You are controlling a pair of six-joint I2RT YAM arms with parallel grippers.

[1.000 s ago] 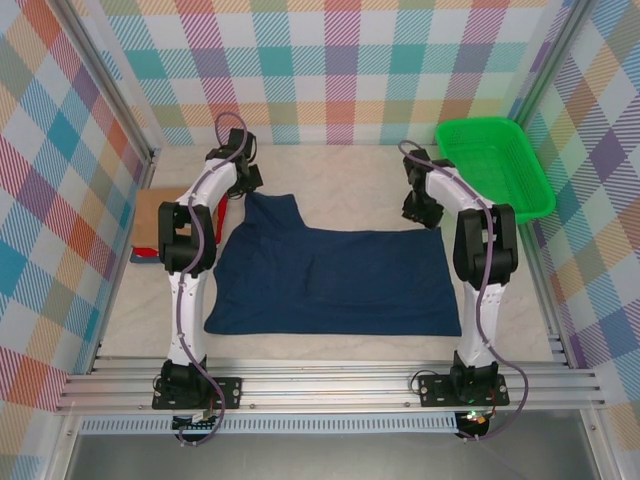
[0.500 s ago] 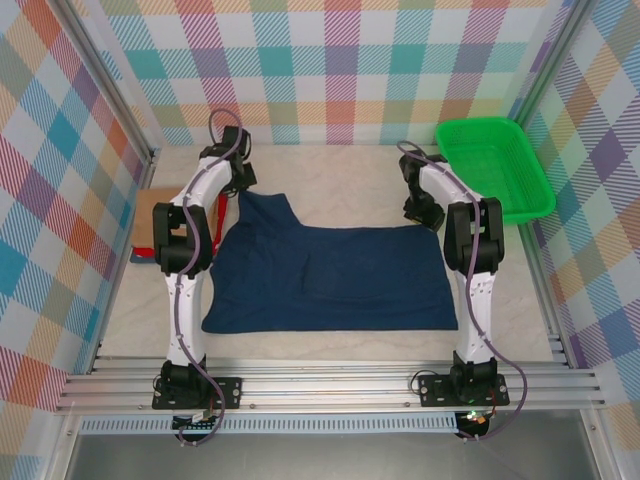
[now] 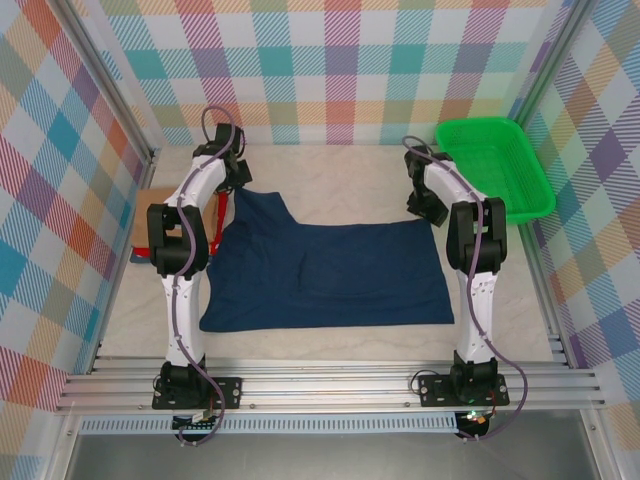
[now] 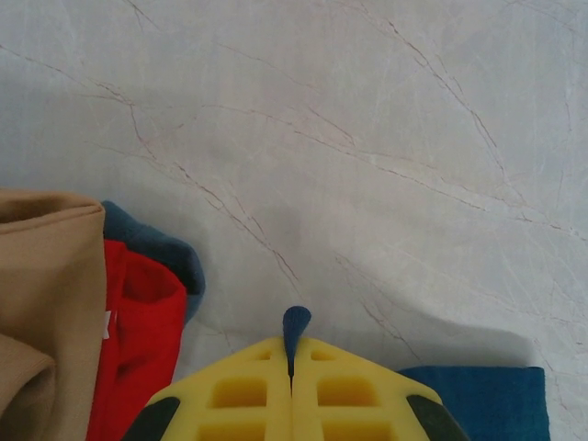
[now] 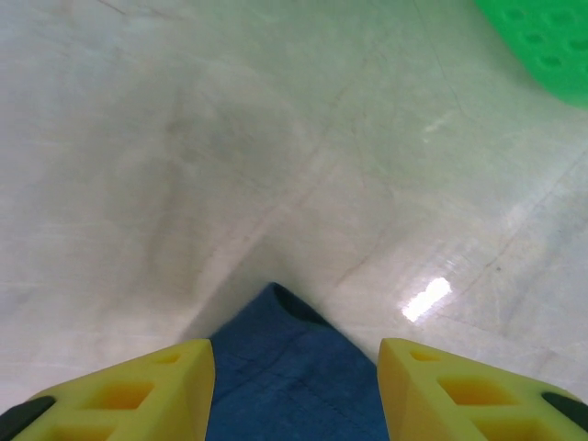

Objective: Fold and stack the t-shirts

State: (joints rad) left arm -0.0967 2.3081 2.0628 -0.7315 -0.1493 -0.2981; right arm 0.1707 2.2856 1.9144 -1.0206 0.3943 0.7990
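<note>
The dark navy t-shirt (image 3: 325, 270) lies spread flat in the middle of the table, plain side up. My left gripper (image 3: 230, 182) is at its far left corner. In the left wrist view that gripper (image 4: 291, 354) is shut on a small tip of navy cloth (image 4: 295, 322). My right gripper (image 3: 428, 207) hovers at the shirt's far right corner. Seen from the right wrist, it (image 5: 294, 347) stands open, with the navy corner (image 5: 289, 363) lying flat between its fingers. Folded tan (image 4: 46, 294), red (image 4: 138, 344) and blue (image 4: 170, 262) shirts are stacked to the left.
The green plastic basket (image 3: 495, 165) stands at the far right, close to my right arm; its edge (image 5: 542, 37) shows at the top right of the right wrist view. The folded stack (image 3: 148, 200) sits against the left wall. Bare marble table stretches beyond both grippers.
My left gripper has moved toward the far left, drawing the shirt's far left corner with it. The whole shirt has slid a little left and away from the arm bases.
</note>
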